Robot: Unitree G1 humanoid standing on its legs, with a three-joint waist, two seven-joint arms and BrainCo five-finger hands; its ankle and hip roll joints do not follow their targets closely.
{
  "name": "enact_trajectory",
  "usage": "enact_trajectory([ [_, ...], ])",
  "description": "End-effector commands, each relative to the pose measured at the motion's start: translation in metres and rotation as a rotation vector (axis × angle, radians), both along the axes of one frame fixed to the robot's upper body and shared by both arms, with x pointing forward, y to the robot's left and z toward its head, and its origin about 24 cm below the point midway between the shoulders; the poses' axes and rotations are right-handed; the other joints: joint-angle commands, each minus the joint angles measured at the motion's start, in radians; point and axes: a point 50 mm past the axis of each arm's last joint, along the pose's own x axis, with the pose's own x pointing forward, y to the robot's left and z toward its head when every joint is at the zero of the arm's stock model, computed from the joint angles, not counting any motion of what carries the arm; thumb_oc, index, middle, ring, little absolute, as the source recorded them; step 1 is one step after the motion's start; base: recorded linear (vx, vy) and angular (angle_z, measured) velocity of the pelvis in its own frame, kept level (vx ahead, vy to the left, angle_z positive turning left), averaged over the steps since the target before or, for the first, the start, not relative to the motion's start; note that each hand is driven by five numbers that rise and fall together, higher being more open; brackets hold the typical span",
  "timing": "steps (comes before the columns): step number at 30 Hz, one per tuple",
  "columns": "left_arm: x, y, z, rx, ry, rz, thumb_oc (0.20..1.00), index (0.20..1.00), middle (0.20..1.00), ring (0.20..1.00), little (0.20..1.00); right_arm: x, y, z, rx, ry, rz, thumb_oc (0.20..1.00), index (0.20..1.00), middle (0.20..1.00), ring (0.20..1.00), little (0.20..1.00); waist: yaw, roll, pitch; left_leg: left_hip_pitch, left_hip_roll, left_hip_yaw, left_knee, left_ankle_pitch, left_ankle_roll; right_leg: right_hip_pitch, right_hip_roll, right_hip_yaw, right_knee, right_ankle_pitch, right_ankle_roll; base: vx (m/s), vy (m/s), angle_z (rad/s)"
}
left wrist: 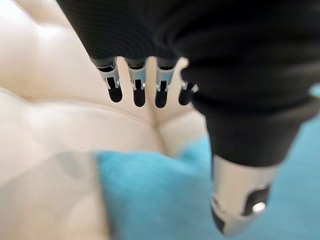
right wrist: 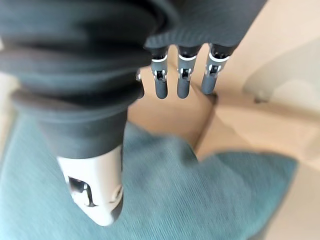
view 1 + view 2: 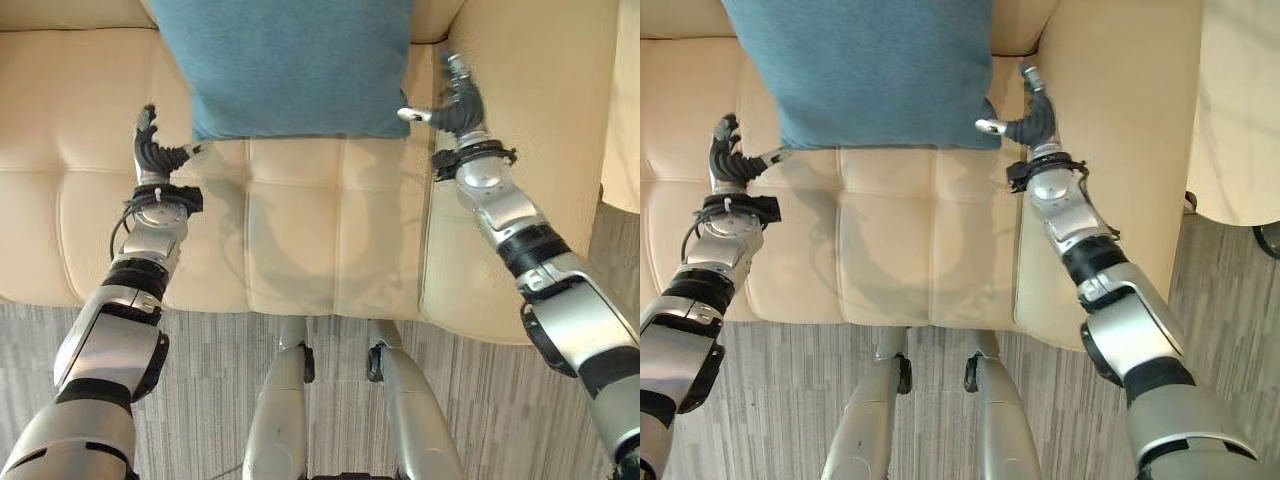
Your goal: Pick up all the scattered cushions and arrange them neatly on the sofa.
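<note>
The left hand (image 3: 152, 150) and right hand (image 3: 455, 100), fingers apart and holding nothing, are flanking the blue cushion (image 3: 290, 65) on the sofa (image 3: 300, 230); squaring it calls for even inward pressure from both.

We count one blue cushion (image 3: 290, 65), one cream sofa (image 3: 300, 240), and two robot hands, left hand (image 3: 155, 150) and right hand (image 3: 455, 100).

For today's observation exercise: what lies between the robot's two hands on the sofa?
The lower edge of the blue cushion spans the stretch between the left hand and right hand, resting on the cream sofa. Both eye views show it.
</note>
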Motion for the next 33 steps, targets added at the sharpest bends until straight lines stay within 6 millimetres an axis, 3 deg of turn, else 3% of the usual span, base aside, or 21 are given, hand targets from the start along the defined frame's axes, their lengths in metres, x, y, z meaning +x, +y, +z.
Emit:
enact_trajectory([
  [1,-0.019,0.019,0.0,0.004,-0.088,0.005,1.0,1.0,1.0,1.0,1.0,-0.015,-0.009,-0.012,-0.086,-0.049,0.031,1.0,1.0,1.0,1.0,1.0,-0.003,0.007,-0.049,0.138,-0.02,0.018,0.003,-0.158,-0.042,0.103,-0.051,-0.001,0.01,-0.128,0.139,0.01,0.025,-0.06],
  [3,-0.026,0.021,-0.009,0.005,-0.079,-0.004,1.0,1.0,1.0,1.0,1.0,-0.021,-0.016,-0.023,-0.096,-0.035,0.032,1.0,1.0,1.0,1.0,1.0,-0.005,0.005,-0.057,0.151,-0.021,0.019,0.004,-0.16,-0.038,0.117,-0.054,0.0,0.008,-0.126,0.138,0.03,0.016,-0.1],
  [4,-0.034,0.021,-0.024,0.003,-0.052,-0.021,1.0,1.0,1.0,1.0,1.0,-0.03,-0.022,-0.036,-0.109,-0.019,0.038,1.0,1.0,1.0,1.0,1.0,-0.008,0.002,-0.066,0.172,-0.022,0.023,0.007,-0.169,-0.035,0.138,-0.056,0.0,0.008,-0.129,0.138,0.1,0.025,-0.13],
  [5,-0.053,0.028,-0.052,0.024,0.017,-0.023,1.0,1.0,1.0,1.0,1.0,-0.05,-0.035,-0.068,-0.13,0.042,0.048,1.0,1.0,1.0,1.0,1.0,-0.017,-0.006,-0.082,0.221,-0.024,0.029,0.02,-0.197,-0.024,0.186,-0.061,-0.001,0.011,-0.139,0.14,0.08,0.024,-0.17],
  [6,-0.054,0.028,-0.053,0.024,0.018,-0.023,1.0,1.0,1.0,1.0,1.0,-0.05,-0.035,-0.068,-0.13,0.044,0.048,1.0,1.0,1.0,1.0,1.0,-0.017,-0.006,-0.084,0.218,-0.024,0.03,0.02,-0.194,-0.024,0.185,-0.061,0.0,0.009,-0.136,0.14,0.12,0.05,-0.19],
  [7,-0.074,0.03,-0.092,0.017,0.142,-0.036,1.0,1.0,1.0,1.0,1.0,-0.073,-0.05,-0.101,-0.121,0.124,0.051,1.0,1.0,1.0,1.0,1.0,-0.028,-0.012,-0.107,0.268,-0.025,0.04,0.032,-0.221,-0.017,0.238,-0.068,-0.001,0.01,-0.148,0.143,0.05,0.037,-0.2],
  [8,-0.074,0.03,-0.093,0.018,0.144,-0.037,1.0,1.0,1.0,1.0,1.0,-0.073,-0.05,-0.102,-0.121,0.125,0.051,1.0,1.0,1.0,1.0,1.0,-0.027,-0.013,-0.111,0.264,-0.026,0.04,0.032,-0.219,-0.017,0.235,-0.069,-0.001,0.008,-0.145,0.143,0.13,0.087,-0.16],
  [9,-0.098,0.032,-0.129,-0.015,0.263,-0.052,1.0,1.0,1.0,1.0,1.0,-0.095,-0.062,-0.128,-0.185,0.208,0.038,1.0,1.0,1.0,1.0,1.0,-0.038,-0.016,-0.135,0.311,-0.028,0.048,0.044,-0.241,-0.01,0.285,-0.074,-0.001,0.009,-0.156,0.147,0.11,0.065,-0.09],
  [11,-0.124,0.039,-0.163,-0.058,0.393,-0.038,1.0,1.0,1.0,1.0,1.0,-0.12,-0.08,-0.156,-0.26,0.317,-0.005,1.0,1.0,1.0,1.0,1.0,-0.055,-0.017,-0.162,0.354,-0.032,0.054,0.054,-0.259,-0.002,0.33,-0.075,-0.007,0.01,-0.165,0.152,0.1,0.078,-0.1],
  [12,-0.124,0.039,-0.164,-0.058,0.393,-0.039,1.0,1.0,1.0,1.0,1.0,-0.121,-0.081,-0.156,-0.259,0.318,-0.005,1.0,1.0,1.0,1.0,1.0,-0.055,-0.017,-0.165,0.35,-0.033,0.055,0.053,-0.256,-0.002,0.327,-0.076,-0.007,0.009,-0.162,0.152,0.03,0.077,-0.16],
  [13,-0.14,0.041,-0.183,-0.055,0.481,-0.031,1.0,1.0,1.0,1.0,1.0,-0.134,-0.089,-0.172,-0.289,0.384,-0.028,1.0,1.0,1.0,1.0,1.0,-0.064,-0.016,-0.178,0.373,-0.036,0.059,0.056,-0.264,0.0,0.348,-0.077,-0.008,0.012,-0.167,0.155,0.08,0.106,-0.11],
  [14,-0.167,0.041,-0.213,-0.051,0.627,-0.026,1.0,1.0,1.0,1.0,1.0,-0.158,-0.097,-0.205,-0.285,0.53,-0.039,1.0,1.0,1.0,1.0,1.0,-0.082,-0.013,-0.208,0.415,-0.036,0.068,0.061,-0.28,0.006,0.381,-0.079,-0.006,0.019,-0.175,0.157,0.08,0.105,-0.13],
  [15,-0.168,0.041,-0.213,-0.051,0.627,-0.026,1.0,1.0,1.0,1.0,1.0,-0.158,-0.097,-0.205,-0.285,0.531,-0.039,1.0,1.0,1.0,1.0,1.0,-0.081,-0.013,-0.211,0.412,-0.037,0.069,0.06,-0.278,0.006,0.378,-0.079,-0.006,0.017,-0.172,0.157,0.08,0.111,-0.17],
  [18,-0.216,0.035,-0.267,-0.112,0.879,0.007,1.0,1.0,1.0,1.0,1.0,-0.198,-0.105,-0.269,-0.282,0.823,-0.062,1.0,1.0,1.0,1.0,1.0,-0.094,-0.013,-0.254,0.477,-0.041,0.083,0.057,-0.293,0.013,0.425,-0.081,0.0,0.022,-0.173,0.162,0.02,0.091,-0.26],
  [20,-0.217,0.035,-0.267,-0.112,0.879,0.007,1.0,1.0,1.0,1.0,1.0,-0.198,-0.105,-0.269,-0.282,0.824,-0.062,1.0,1.0,1.0,1.0,1.0,-0.094,-0.013,-0.253,0.479,-0.041,0.083,0.056,-0.293,0.013,0.427,-0.08,0.0,0.021,-0.173,0.162,-0.01,0.076,-0.2],
  [21,-0.243,0.025,-0.3,-0.155,1.04,0.021,1.0,1.0,1.0,1.0,1.0,-0.221,-0.102,-0.309,-0.244,1.006,-0.078,1.0,1.0,1.0,1.0,1.0,-0.099,-0.015,-0.276,0.521,-0.05,0.089,0.034,-0.3,0.022,0.446,-0.077,0.015,0.014,-0.161,0.169,-0.03,0.099,-0.03],
  [23,-0.254,0.025,-0.312,-0.14,1.12,0.041,1.0,1.0,1.0,1.0,1.0,-0.226,-0.098,-0.324,-0.249,1.071,-0.079,1.0,1.0,1.0,1.0,1.0,-0.101,-0.015,-0.276,0.535,-0.051,0.098,0.015,-0.294,0.028,0.436,-0.075,0.027,0.023,-0.145,0.18,-0.12,0.118,-0.12],
  [26,-0.25,0.027,-0.312,-0.098,1.134,0.05,1.0,1.0,1.0,1.0,1.0,-0.225,-0.095,-0.331,-0.248,1.095,-0.089,1.0,1.0,1.0,1.0,1.0,-0.102,-0.017,-0.257,0.535,-0.043,0.108,0.005,-0.279,0.032,0.407,-0.068,0.046,0.091,-0.129,0.193,-0.18,0.031,-0.51],
  [27,-0.244,0.027,-0.311,-0.077,1.128,0.041,1.0,1.0,1.0,1.0,1.0,-0.226,-0.093,-0.334,-0.205,1.104,-0.103,1.0,1.0,1.0,1.0,1.0,-0.106,-0.015,-0.244,0.525,-0.036,0.1,0.005,-0.267,0.034,0.397,-0.051,0.074,0.14,-0.152,0.195,-0.33,-0.005,-0.38],
  [28,-0.229,0.026,-0.303,-0.048,1.089,0.021,1.0,1.0,1.0,1.0,1.0,-0.23,-0.093,-0.34,-0.142,1.122,-0.132,1.0,1.0,1.0,1.0,1.0,-0.107,-0.007,-0.229,0.496,-0.021,0.082,0.017,-0.241,0.04,0.407,-0.017,0.12,0.269,-0.229,0.175,-0.33,-0.007,-0.19],
  [33,-0.224,0.03,-0.299,-0.029,1.076,0.034,1.0,1.0,1.0,1.0,1.0,-0.236,-0.092,-0.347,-0.03,1.144,-0.181,1.0,1.0,1.0,1.0,1.0,-0.087,-0.005,-0.251,0.444,0.007,0.08,0.02,-0.207,0.037,0.444,-0.016,0.099,0.467,-0.267,0.145,-0.23,-0.082,0.33],
])
